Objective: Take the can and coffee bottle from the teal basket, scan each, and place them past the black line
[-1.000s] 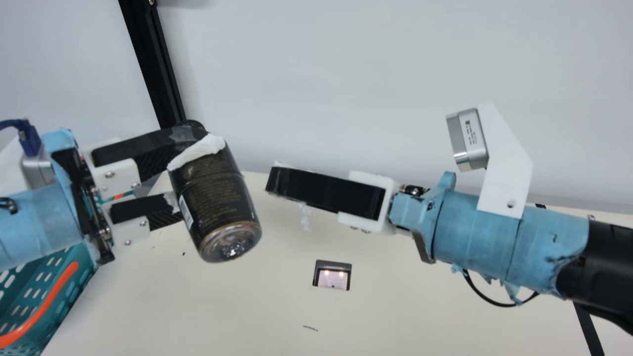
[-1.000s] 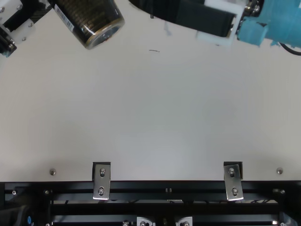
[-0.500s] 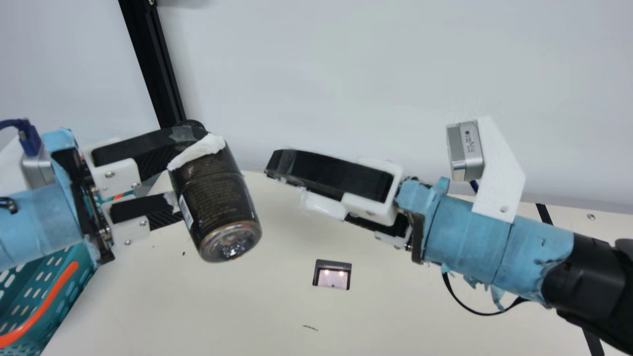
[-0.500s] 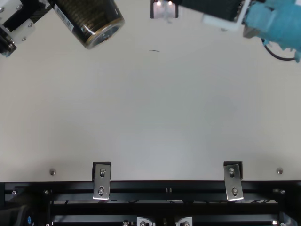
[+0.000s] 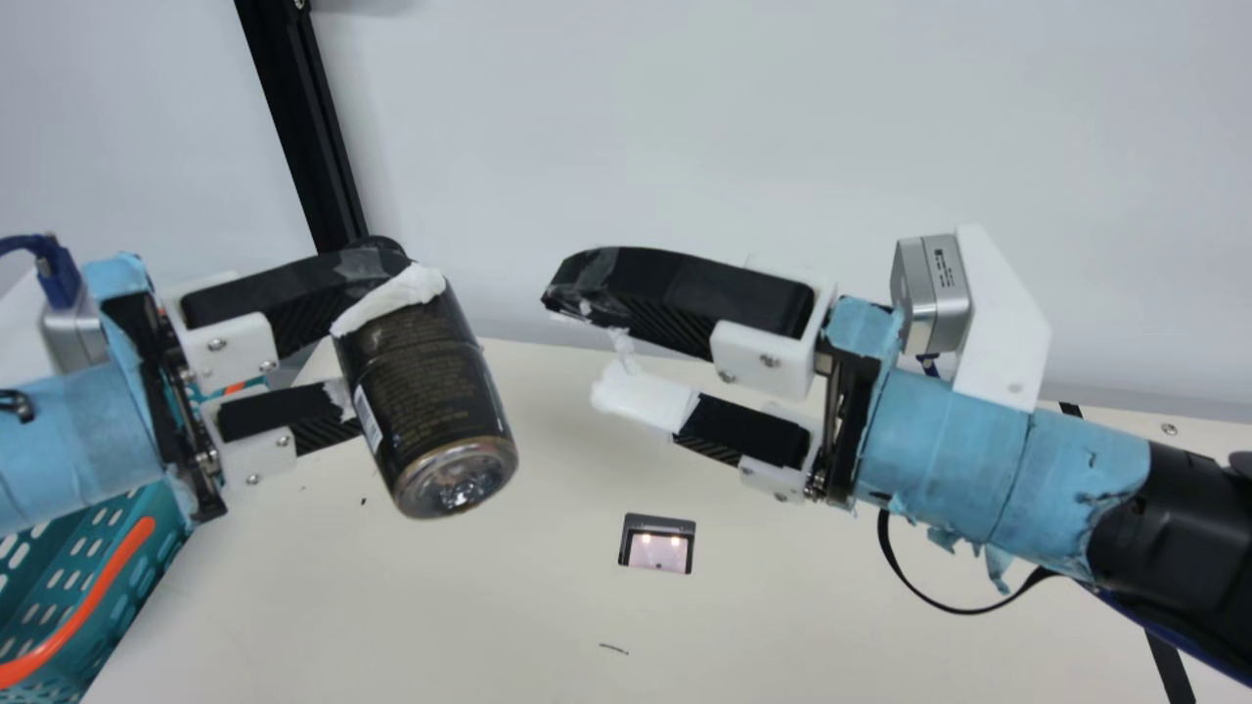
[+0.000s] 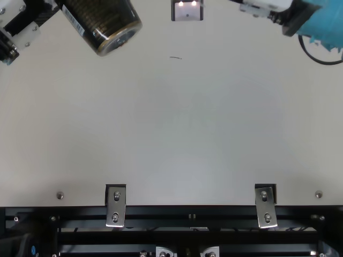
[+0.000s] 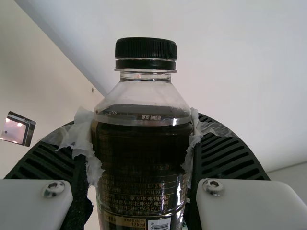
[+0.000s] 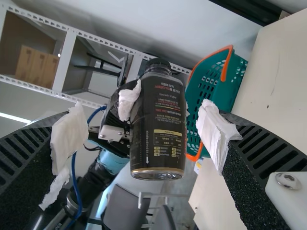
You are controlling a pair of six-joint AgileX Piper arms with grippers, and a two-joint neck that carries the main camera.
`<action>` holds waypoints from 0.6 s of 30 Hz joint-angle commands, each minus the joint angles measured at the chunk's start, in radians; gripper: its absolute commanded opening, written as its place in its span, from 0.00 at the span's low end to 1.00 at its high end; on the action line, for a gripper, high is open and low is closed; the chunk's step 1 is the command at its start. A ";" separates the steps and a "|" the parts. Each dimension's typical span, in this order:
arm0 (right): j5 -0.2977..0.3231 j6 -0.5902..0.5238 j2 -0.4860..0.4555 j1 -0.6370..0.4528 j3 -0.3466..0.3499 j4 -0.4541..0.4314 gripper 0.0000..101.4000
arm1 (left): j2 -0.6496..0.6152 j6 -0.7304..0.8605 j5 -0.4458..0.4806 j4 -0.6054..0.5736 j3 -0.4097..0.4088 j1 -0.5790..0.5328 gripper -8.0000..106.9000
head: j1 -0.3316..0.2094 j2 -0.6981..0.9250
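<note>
Coffee bottle (image 5: 425, 401) held aloft at left; right gripper (image 5: 579, 340) rolled round and spread, probably for a handover

Left to right: teal basket (image 5: 166, 518) at the table's left edge; left gripper (image 5: 372, 328) unmoved over the last second, jaws pinching the bottle around its middle, bottle tilted, base toward the right arm; right gripper was edge-on in the main view, has since turned so both padded fingers show, jaws wide apart with nothing between them, bottle apart from them but lined up with the gap in the right wrist view; scanner (image 5: 657, 550) lit on the table below, whether it has read the bottle I cannot tell; black line (image 5: 1164, 655) at far right, bottle well short of it
</note>
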 commanded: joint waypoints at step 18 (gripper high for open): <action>0.068 0.147 0.059 0.016 -0.031 0.000 1.00 | 0.000 0.000 0.000 0.000 0.000 0.000 0.16 | -0.027 -0.014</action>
